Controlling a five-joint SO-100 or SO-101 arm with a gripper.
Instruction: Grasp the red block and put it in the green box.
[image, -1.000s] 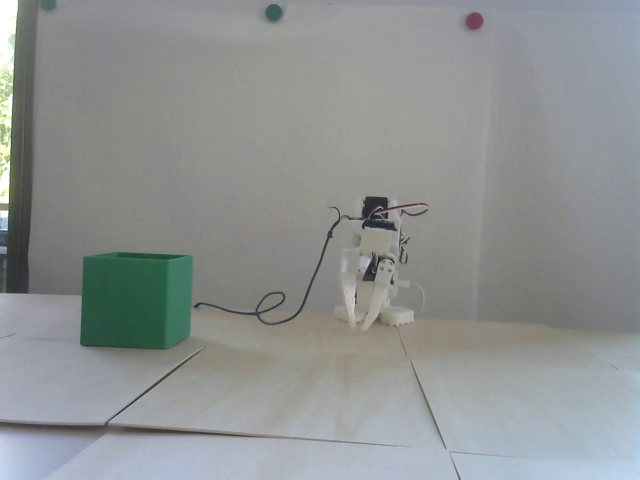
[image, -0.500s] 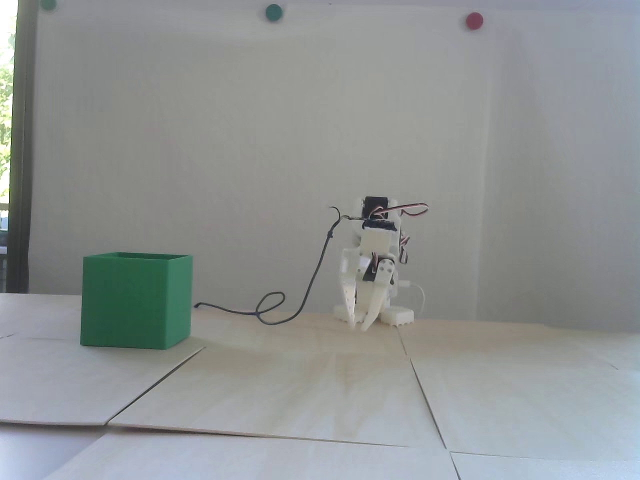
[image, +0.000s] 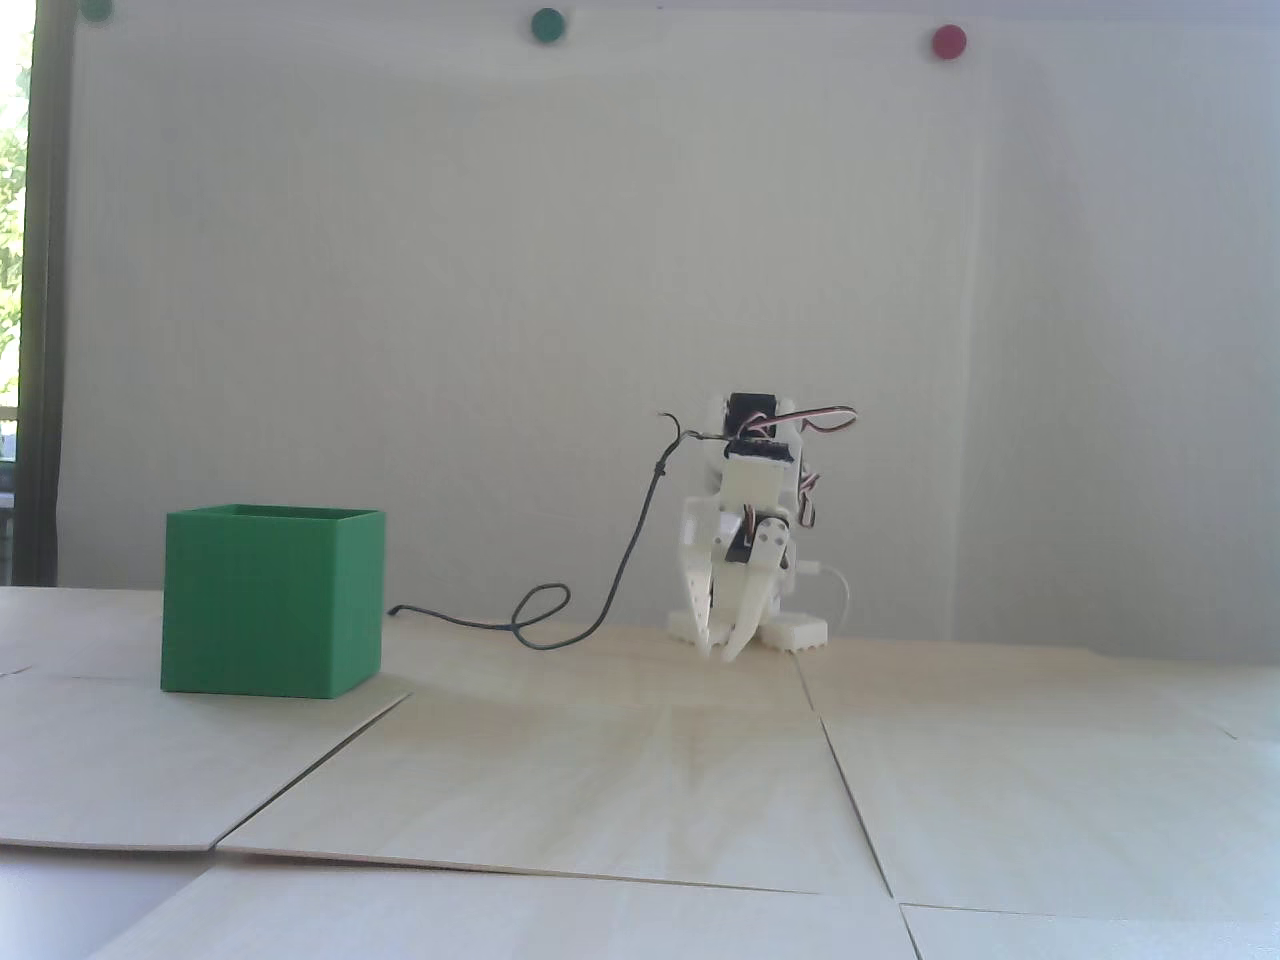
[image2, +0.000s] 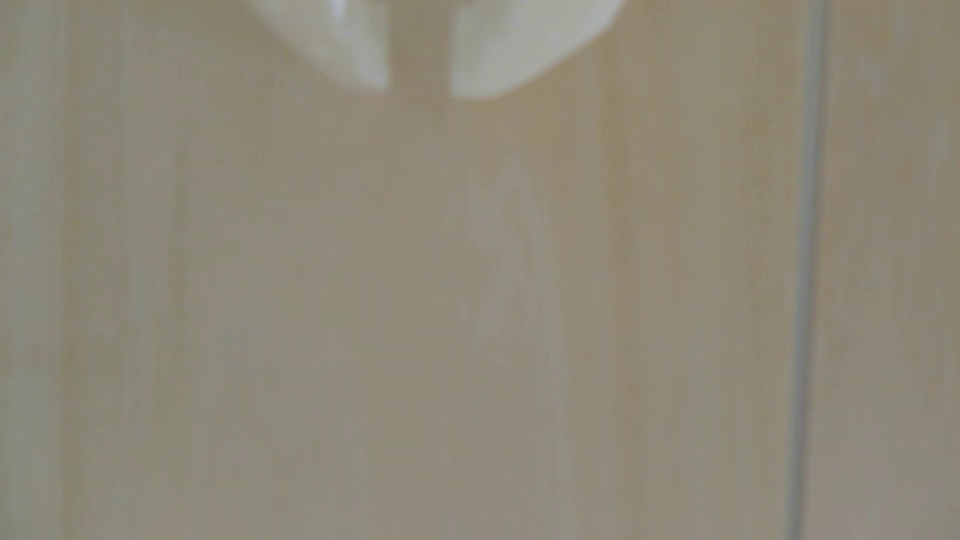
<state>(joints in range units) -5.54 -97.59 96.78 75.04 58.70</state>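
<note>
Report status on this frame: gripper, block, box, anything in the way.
Gripper empty, jaws slightly apart, tips near the table. Red block not visible in either view. Green box upright at fixed-view left, apart from the arm. Black cable loops between them.

A pale wooden counter (image: 640, 780) made of joined panels carries the green box (image: 272, 600). Right of the box, a dark cable (image: 545, 620) loops, then the white arm's base (image: 795, 630).
</note>
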